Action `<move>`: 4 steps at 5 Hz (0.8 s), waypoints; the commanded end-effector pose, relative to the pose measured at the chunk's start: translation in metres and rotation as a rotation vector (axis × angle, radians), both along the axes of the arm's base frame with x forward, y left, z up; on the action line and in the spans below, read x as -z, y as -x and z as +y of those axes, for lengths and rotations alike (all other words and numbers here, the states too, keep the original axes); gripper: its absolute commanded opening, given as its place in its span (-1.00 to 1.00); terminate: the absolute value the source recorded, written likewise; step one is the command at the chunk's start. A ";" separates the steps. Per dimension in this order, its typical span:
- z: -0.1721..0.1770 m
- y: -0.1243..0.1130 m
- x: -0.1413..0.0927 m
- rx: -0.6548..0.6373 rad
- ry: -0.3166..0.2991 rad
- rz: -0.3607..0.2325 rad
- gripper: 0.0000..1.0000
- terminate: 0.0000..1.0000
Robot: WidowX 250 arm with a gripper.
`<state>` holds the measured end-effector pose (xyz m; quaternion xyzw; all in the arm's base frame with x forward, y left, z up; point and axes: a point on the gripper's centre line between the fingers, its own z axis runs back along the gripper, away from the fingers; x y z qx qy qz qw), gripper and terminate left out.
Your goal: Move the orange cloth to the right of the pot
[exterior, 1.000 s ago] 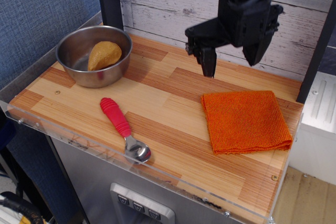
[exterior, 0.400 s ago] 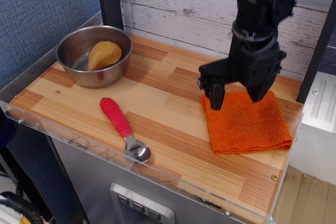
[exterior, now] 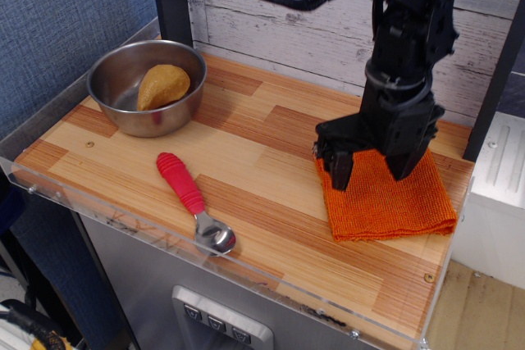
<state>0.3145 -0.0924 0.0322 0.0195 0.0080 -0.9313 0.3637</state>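
Note:
The orange cloth [exterior: 390, 201] lies folded flat on the right part of the wooden table top. The pot [exterior: 148, 88], a shiny steel bowl with a tan-brown lump inside, stands at the far left. My black gripper [exterior: 371, 171] hangs over the far half of the cloth with its jaws open. One fingertip is at the cloth's left edge, the other over its middle. The tips are at or just above the cloth. I cannot tell whether they touch it.
A metal spoon with a red handle [exterior: 190, 197] lies between pot and cloth near the front. The wooden table [exterior: 262, 161] has a clear plastic rim at the front and left. A white plank wall stands behind, with a dark post at the right.
My gripper has come down and to the right, from above the bare wood behind the cloth to low over the cloth. Cloth, pot and spoon have not moved.

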 end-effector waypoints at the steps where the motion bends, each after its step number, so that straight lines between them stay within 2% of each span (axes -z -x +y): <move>1: -0.004 -0.010 0.002 -0.016 -0.022 -0.127 1.00 -1.00; 3: 0.003 -0.014 0.008 -0.059 -0.038 -0.154 1.00 -1.00; 4: 0.013 -0.017 0.009 -0.111 -0.017 -0.128 1.00 -1.00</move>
